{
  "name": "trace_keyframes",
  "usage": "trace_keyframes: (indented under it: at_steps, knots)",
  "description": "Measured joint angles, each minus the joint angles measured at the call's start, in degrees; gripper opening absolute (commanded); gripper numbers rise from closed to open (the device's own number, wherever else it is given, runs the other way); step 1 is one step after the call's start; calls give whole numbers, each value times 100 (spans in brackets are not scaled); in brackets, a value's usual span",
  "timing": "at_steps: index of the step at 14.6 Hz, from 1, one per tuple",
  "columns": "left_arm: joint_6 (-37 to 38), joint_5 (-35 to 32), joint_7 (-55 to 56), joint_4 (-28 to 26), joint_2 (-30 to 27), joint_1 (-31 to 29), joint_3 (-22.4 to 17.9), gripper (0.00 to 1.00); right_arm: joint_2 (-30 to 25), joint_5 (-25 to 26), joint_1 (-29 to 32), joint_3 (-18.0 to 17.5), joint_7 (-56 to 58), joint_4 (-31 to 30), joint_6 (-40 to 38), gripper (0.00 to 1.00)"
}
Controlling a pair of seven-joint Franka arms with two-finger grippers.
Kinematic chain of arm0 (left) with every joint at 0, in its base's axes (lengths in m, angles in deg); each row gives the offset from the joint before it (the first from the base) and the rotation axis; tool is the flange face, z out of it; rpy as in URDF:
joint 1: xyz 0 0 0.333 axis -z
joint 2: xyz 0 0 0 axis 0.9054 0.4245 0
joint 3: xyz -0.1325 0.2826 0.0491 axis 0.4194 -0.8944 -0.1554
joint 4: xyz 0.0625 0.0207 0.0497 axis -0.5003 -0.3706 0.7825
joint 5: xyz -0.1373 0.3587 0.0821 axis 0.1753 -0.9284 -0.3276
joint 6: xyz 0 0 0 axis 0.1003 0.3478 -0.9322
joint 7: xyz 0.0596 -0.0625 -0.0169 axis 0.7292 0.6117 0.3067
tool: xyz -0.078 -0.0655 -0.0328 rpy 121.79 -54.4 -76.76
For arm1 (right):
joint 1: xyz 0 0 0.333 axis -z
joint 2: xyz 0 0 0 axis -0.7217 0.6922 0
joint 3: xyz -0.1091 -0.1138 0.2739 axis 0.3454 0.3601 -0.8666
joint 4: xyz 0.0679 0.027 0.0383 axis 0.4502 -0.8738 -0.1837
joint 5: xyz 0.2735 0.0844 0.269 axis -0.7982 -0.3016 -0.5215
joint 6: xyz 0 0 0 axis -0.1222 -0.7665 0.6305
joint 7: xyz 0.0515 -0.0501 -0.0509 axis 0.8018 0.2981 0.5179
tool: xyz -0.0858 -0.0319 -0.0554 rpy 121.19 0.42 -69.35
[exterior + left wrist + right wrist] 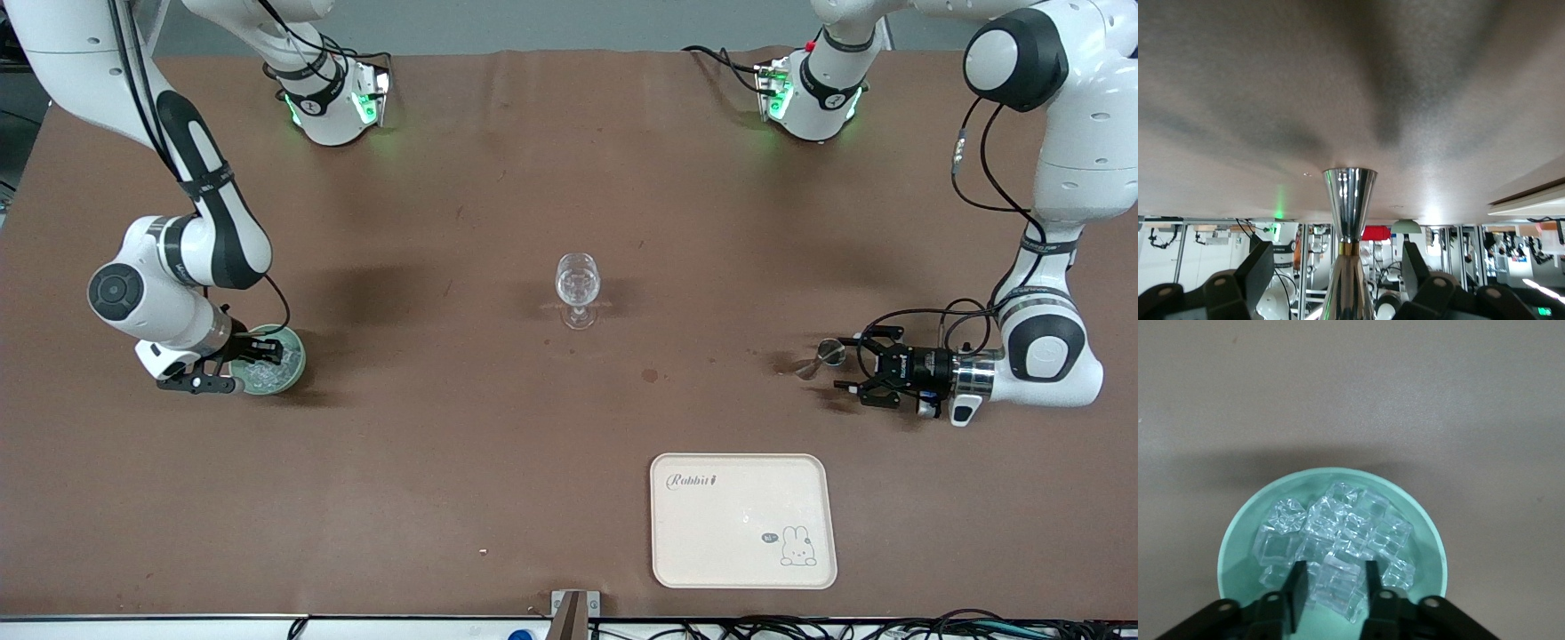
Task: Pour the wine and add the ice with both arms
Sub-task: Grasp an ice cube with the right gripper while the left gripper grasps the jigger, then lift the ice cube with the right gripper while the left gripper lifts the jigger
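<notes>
right gripper (1333,593) pinching ice (1338,580) in bowl (1231,547); left gripper (849,373) spread round jigger (1349,200).

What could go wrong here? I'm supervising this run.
1. The right end effector pinches one ice cube in a heap; neighbours could spill from the bowl.
2. The left end effector straddles a tall, narrow metal jigger, which may tip.
3. The glass looks top-heavy.

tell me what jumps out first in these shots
The pale green bowl of clear ice chunks at the right arm's end, with the right gripper closing its fingers around one. Mid-table stands a clear stemmed glass; the left gripper straddles a shiny metal jigger.
</notes>
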Motion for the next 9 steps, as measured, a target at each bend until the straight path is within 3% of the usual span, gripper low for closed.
trace_keyframes:
  at_steps: [3,9]
  knots:
    - [6,198,-205,-126,70,0,2,80,0,0,2,2,-5,0,5,8]
    - [22,411,-230,-239,73,0,6,67,0,0,1,1,-86,2,1,6]
